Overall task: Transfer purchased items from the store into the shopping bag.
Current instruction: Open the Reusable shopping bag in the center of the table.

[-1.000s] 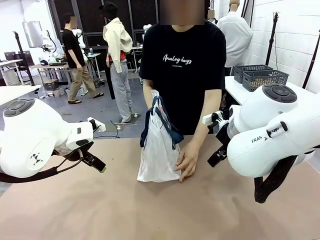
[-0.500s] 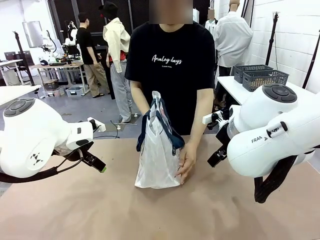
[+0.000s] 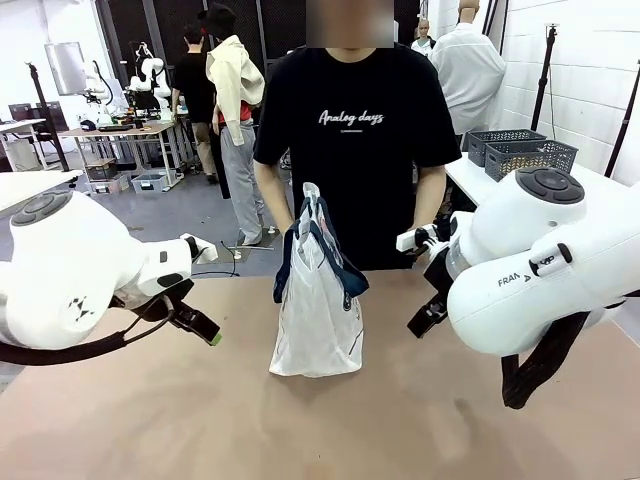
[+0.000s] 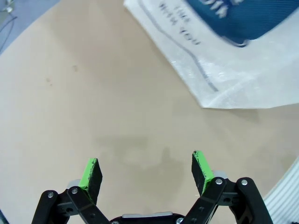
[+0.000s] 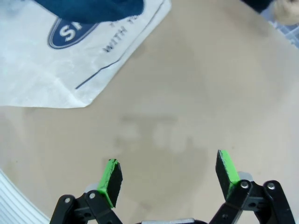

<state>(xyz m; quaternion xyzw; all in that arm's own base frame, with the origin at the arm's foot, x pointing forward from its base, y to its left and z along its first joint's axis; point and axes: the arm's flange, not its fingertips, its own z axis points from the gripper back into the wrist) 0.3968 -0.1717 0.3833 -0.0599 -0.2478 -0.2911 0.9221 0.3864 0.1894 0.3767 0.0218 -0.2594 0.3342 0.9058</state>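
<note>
whitish plastic shopping bag (image 3: 318,315) stands upright mid-tabletop (image 3: 150,420), navy handles drooping over its mouth. left pincer (image 4: 147,164) at its 9 o'clock and right pincer (image 5: 169,171) at 3 o'clock both gape wide, empty. judgement: spread the mouth first, then lower goods in.

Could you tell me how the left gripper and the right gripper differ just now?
The left gripper hangs to the shopping bag's left, the right gripper to its right. From the front, the left gripper's green fingertip shows plainly; the right gripper shows no green. Both are open, empty and clear of the bag, above the table.
</note>
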